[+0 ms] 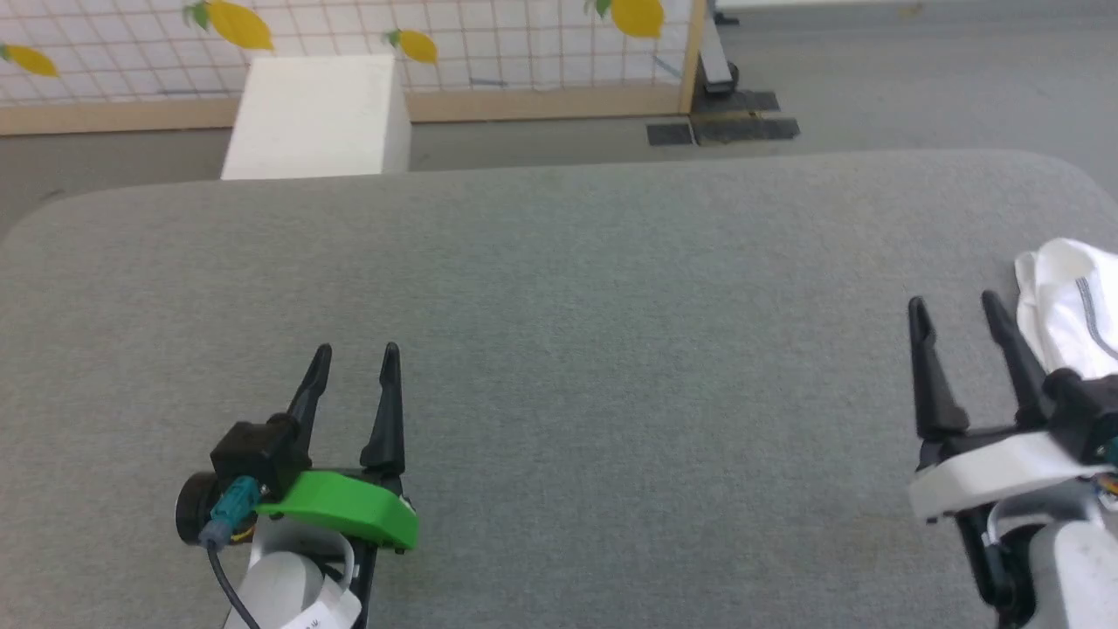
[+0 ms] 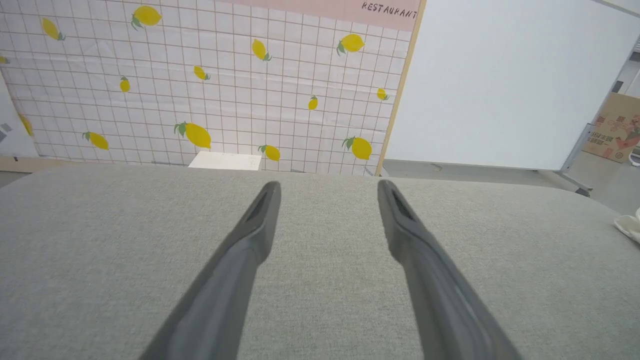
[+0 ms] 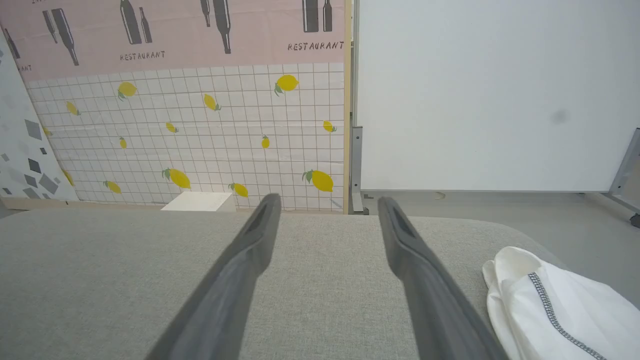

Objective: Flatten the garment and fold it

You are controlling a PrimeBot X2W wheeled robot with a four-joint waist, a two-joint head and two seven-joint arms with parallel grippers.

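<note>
The garment [image 1: 1070, 306] is a bunched white T-shirt with a dark stitched seam, lying at the right edge of the grey table [image 1: 576, 288]. It also shows at the lower right of the right wrist view, garment [image 3: 560, 305], and as a small white bit at the far right of the left wrist view, garment [image 2: 631, 226]. My right gripper [image 1: 955, 307] stands open just left of it, fingers apart with nothing between them. My left gripper [image 1: 356, 354] is open over bare table at the lower left. In the wrist views, left gripper [image 2: 327, 186] and right gripper [image 3: 327, 200] point across the table.
A rigid white box [image 1: 314, 118] stands on the floor beyond the table's far edge, before a lemon-patterned partition [image 1: 489, 44]. A white board [image 3: 495, 95] stands to the right of it. A cardboard carton [image 2: 617, 127] sits far right.
</note>
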